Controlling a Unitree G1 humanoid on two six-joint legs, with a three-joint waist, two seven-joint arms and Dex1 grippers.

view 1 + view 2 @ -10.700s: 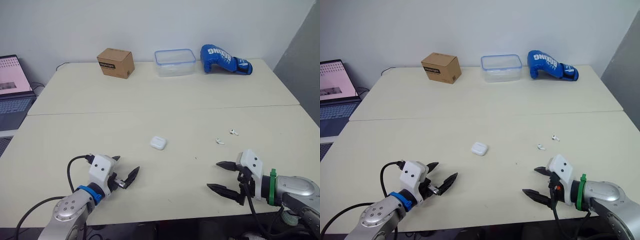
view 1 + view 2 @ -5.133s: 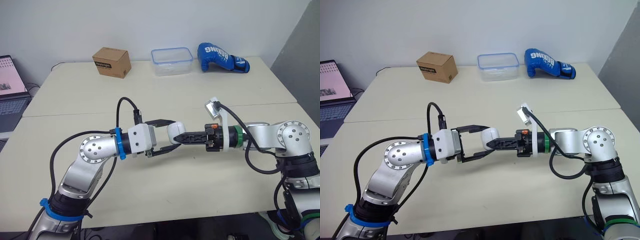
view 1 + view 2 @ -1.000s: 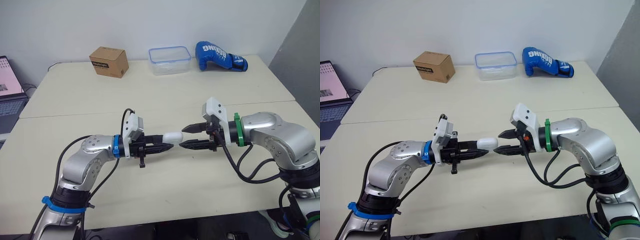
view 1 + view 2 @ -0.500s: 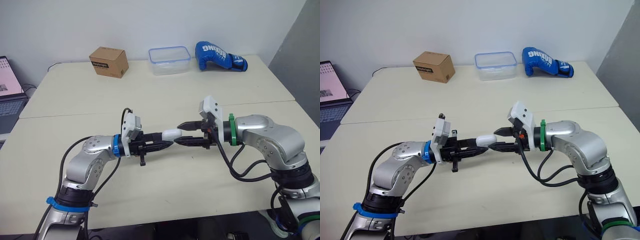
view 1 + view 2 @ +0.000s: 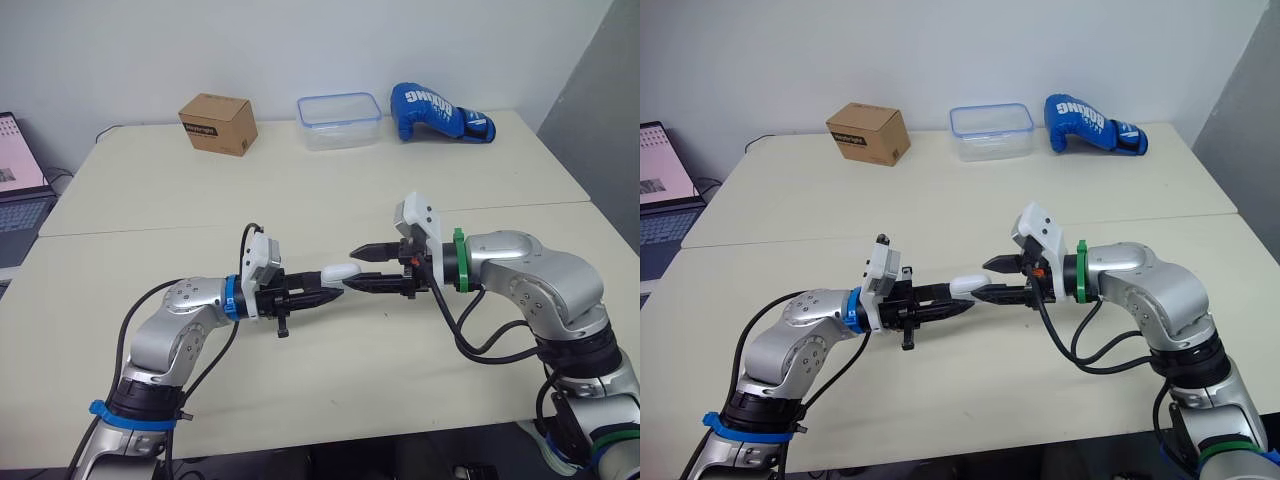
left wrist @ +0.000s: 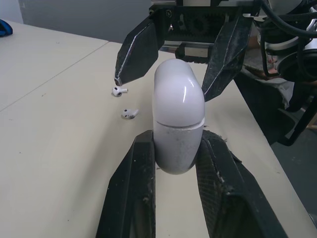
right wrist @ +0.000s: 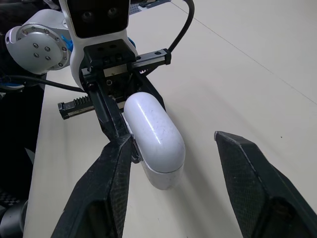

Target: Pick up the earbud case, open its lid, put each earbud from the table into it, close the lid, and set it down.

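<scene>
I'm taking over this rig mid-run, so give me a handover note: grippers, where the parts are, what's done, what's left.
Left gripper shut on the earbud case, held above the table.
Right gripper open, straddling the case's lid end; lid shut.
One earbud and a second earbud lie loose on the table.
Done: pickup. Left: open lid, load both earbuds, close, set down.

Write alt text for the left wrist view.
A closed white earbud case is clamped between the left gripper's fingers above a table. The right gripper faces it, fingers spread either side of its far end. Two earbuds lie on the table.
</scene>
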